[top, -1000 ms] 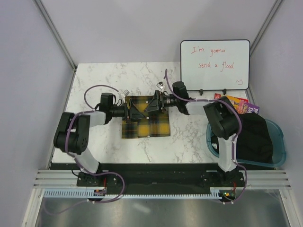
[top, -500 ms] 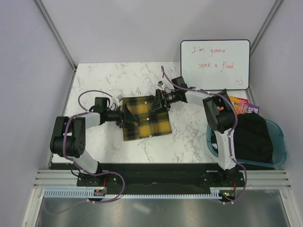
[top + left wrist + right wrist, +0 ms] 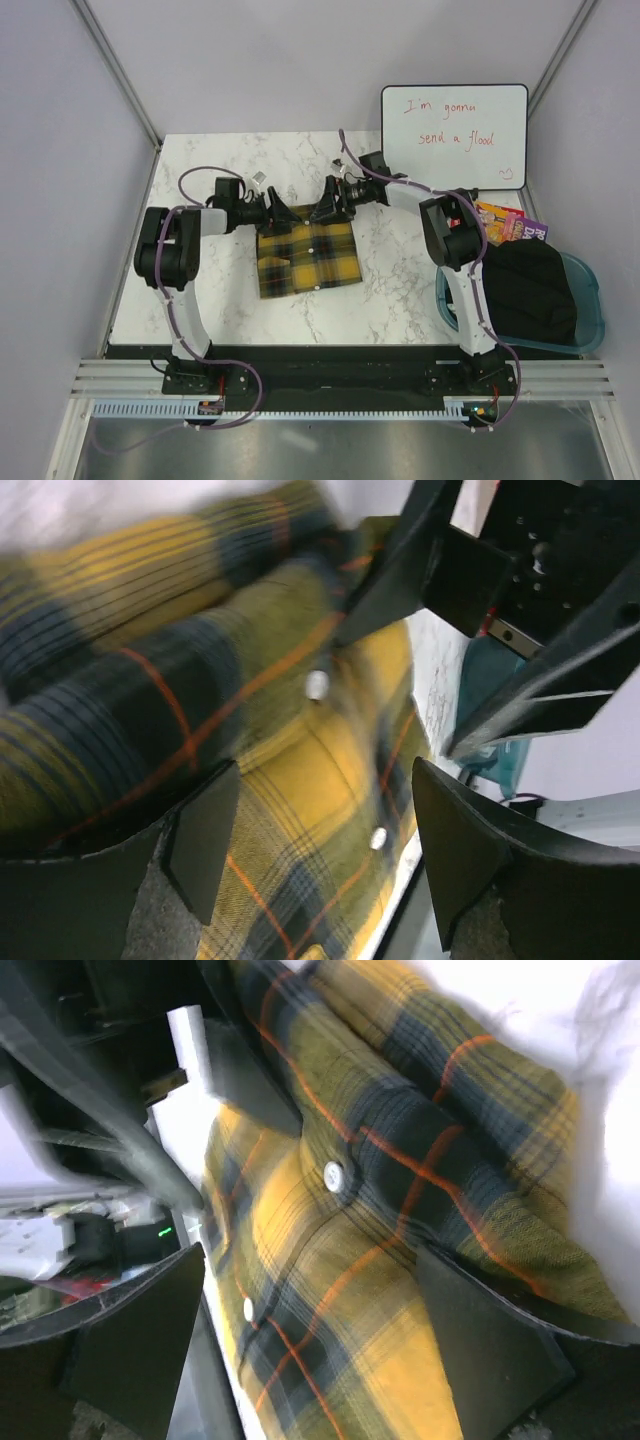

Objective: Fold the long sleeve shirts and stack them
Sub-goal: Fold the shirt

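Yellow-and-black plaid shirt (image 3: 305,262) lies folded into a neat rectangle at the centre of the marble table (image 3: 200,170). At its upper edge hover the left pincer (image 3: 283,215) and the right pincer (image 3: 325,208), both with jaws apart, gripping nothing. Folding looks nearly finished; stacking is not yet done.

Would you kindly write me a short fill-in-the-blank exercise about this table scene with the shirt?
1. The folded shirt is plaid in black and ___.
2. The left gripper and right gripper both have their jaws ___.
3. The bin near the right arm holds a ___ cloth.
Missing words: yellow; open; black.
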Controlling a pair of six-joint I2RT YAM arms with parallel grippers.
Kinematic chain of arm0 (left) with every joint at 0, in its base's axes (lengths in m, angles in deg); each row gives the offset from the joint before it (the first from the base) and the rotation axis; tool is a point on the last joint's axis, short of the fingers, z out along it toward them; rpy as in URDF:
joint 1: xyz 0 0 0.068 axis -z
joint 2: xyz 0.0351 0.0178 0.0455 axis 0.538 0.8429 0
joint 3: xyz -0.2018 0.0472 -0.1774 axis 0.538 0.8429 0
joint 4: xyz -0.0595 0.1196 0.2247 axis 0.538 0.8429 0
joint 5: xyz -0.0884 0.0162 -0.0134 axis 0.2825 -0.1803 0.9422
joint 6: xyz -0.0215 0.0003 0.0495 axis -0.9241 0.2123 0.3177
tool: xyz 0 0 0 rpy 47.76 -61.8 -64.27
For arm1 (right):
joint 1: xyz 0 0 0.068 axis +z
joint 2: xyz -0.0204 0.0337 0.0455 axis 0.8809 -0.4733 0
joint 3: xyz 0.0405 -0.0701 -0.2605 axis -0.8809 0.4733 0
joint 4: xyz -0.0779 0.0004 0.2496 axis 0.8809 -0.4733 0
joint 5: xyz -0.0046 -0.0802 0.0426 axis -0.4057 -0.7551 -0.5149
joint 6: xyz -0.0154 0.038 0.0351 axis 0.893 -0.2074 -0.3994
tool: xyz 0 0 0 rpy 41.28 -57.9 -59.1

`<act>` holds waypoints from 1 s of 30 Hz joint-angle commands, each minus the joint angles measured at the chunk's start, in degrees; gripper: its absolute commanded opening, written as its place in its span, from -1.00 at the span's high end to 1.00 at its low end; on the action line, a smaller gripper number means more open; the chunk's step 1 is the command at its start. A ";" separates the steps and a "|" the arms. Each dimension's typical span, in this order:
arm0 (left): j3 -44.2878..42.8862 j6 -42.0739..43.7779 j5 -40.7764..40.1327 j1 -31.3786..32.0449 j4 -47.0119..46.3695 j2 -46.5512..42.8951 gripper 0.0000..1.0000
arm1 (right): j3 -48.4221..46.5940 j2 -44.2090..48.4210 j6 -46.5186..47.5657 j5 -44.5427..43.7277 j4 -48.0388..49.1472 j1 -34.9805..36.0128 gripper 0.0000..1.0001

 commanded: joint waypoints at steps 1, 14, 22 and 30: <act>1.78 -2.93 -7.62 -2.20 6.79 2.65 -0.57 | -5.64 -6.53 6.14 -8.89 -7.44 -0.22 -0.94; 24.20 -0.29 13.91 -9.89 9.00 -31.69 -0.64 | -26.84 -4.45 33.29 -15.50 -18.79 12.70 -0.95; 24.91 1.74 -1.80 -18.90 13.66 -33.68 -0.66 | -13.84 10.94 38.13 -17.59 -21.07 14.72 -0.85; 23.50 1.30 -5.08 -18.99 9.00 -26.79 -0.58 | -11.01 8.58 38.15 -23.14 -22.93 20.95 -0.20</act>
